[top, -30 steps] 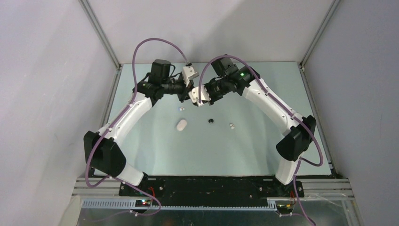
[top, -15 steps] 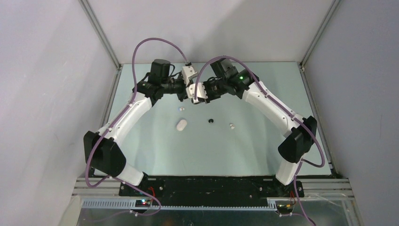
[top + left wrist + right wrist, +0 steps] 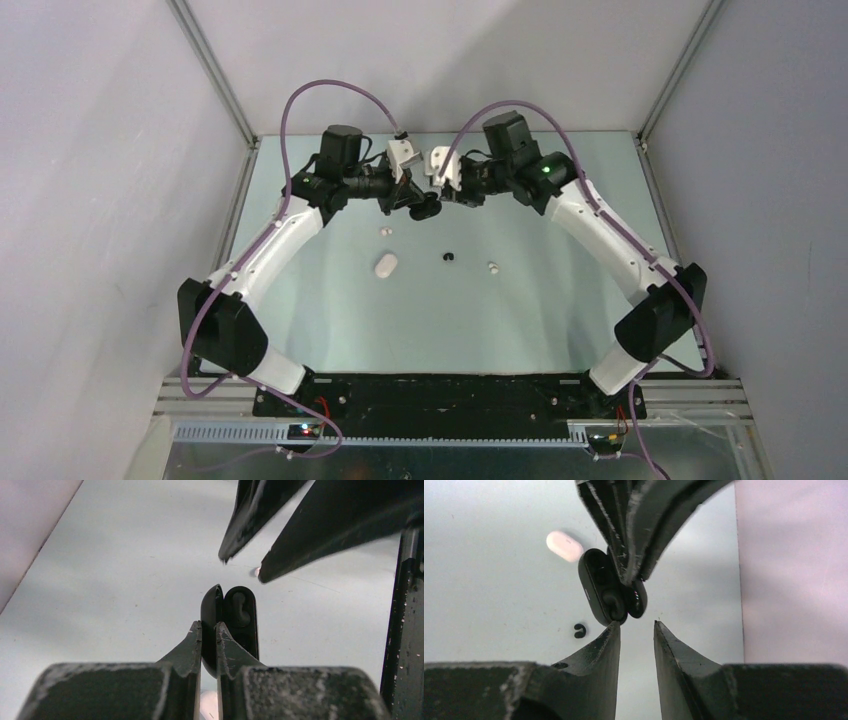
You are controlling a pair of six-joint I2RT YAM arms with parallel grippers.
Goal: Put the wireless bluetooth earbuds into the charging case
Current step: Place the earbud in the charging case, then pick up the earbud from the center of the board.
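My left gripper (image 3: 416, 201) is shut on the lid of an open black charging case (image 3: 427, 208), holding it above the table. In the left wrist view the case (image 3: 240, 614) stands edge-on past my left gripper (image 3: 208, 626). A black earbud (image 3: 613, 605) sits in a socket of the case (image 3: 596, 582). My right gripper (image 3: 636, 624) is open just short of the case, with nothing between its fingers. It hangs to the right of the case in the top view (image 3: 439, 190). Another black earbud (image 3: 449, 257) lies loose on the table (image 3: 580, 630).
A closed white case (image 3: 386, 264) lies on the table left of centre, also in the right wrist view (image 3: 564, 545). One white earbud (image 3: 383, 231) lies behind it and another (image 3: 493, 267) to the right. Grey walls close in the table at the back and sides.
My right gripper has opened and drawn back to the right, away from the black case. The left gripper has kept still with the case in its grip.
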